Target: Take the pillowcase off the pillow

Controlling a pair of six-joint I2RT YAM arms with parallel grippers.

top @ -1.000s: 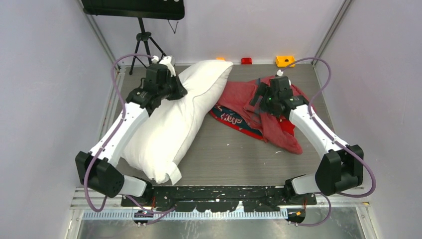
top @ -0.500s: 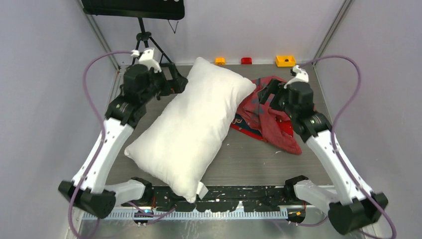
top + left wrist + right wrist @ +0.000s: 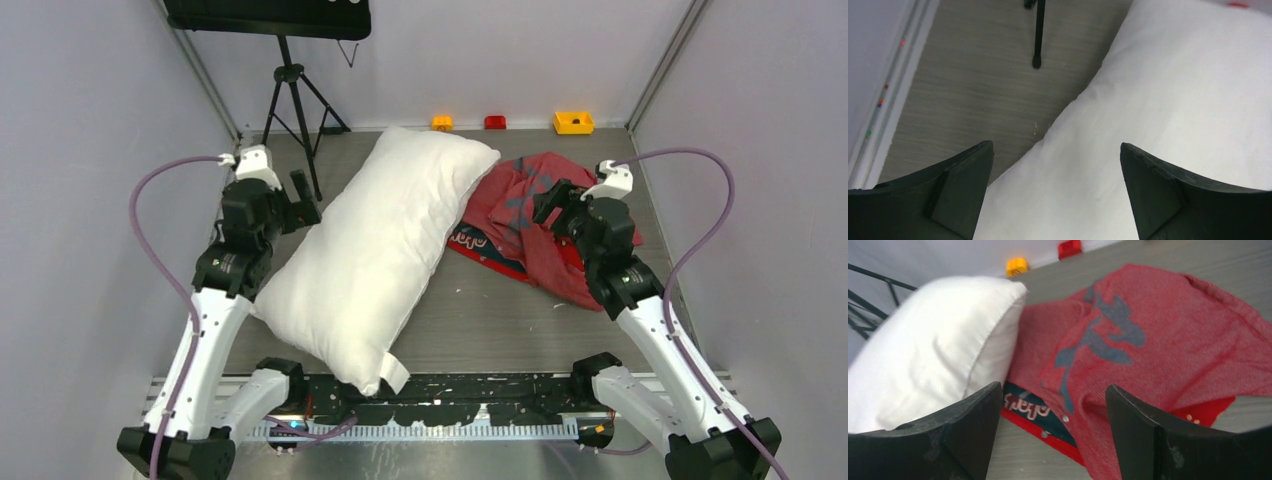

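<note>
Grey table [image 3: 500, 320] fills the booth floor between plain walls. Half a second ago both my arms reached further toward the far wall. Now they are drawn back toward the near edge. The pillow [image 3: 380, 250] has also swung a little and settled flat, and its far corner covers less of the red cloth than before.

The pillow lies diagonally, bare and white. Its tag [image 3: 395, 372] is at the near edge and its far end is close to the orange block [image 3: 441, 122]. The pillowcase [image 3: 530, 225] is fully off it, crumpled on the right half of the table. Its left edge is tucked against the pillow's far right side.

Open table shows at the front between pillow and cloth, and in a narrow strip on the left where the tripod [image 3: 290, 100] plants a foot. A red block [image 3: 495, 122] and a yellow block [image 3: 572, 122] sit along the far wall.

My left tool [image 3: 303, 198] hangs with its jaws spread and empty, over the pillow's left edge. My right tool [image 3: 552, 200] is also spread and empty, raised over the pillowcase, with the pillow's far end to its left.
</note>
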